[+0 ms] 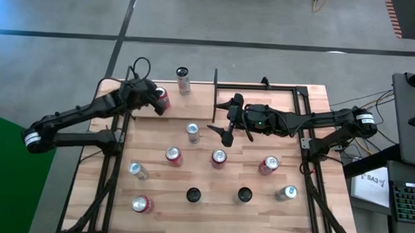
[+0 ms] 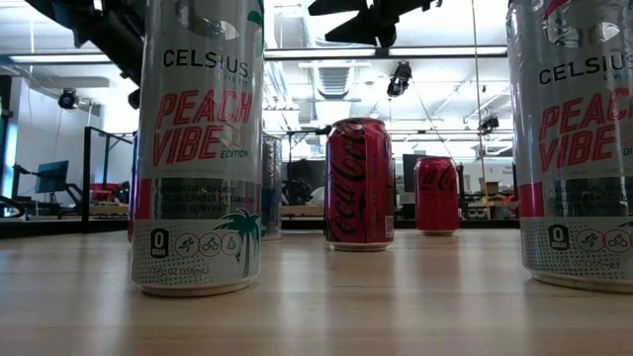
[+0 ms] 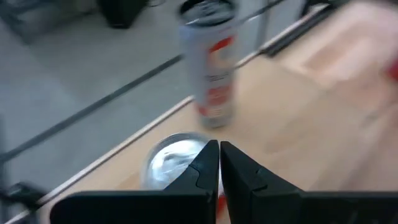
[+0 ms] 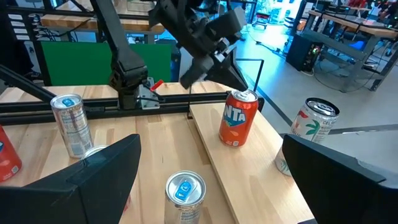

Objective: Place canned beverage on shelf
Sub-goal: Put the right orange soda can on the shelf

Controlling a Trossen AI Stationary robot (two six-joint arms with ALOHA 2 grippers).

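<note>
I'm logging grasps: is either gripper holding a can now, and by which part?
Nothing held. The left gripper, jaws shut, hovers over an orange can; the right gripper hangs open.

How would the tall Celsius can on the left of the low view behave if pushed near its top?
The Celsius can is tall and narrow, so a high push would probably tip it rather than slide it. Its glossy wall looks slick, so a light grip may slip. Tipped, it would likely roll on the flat wooden table.
</note>
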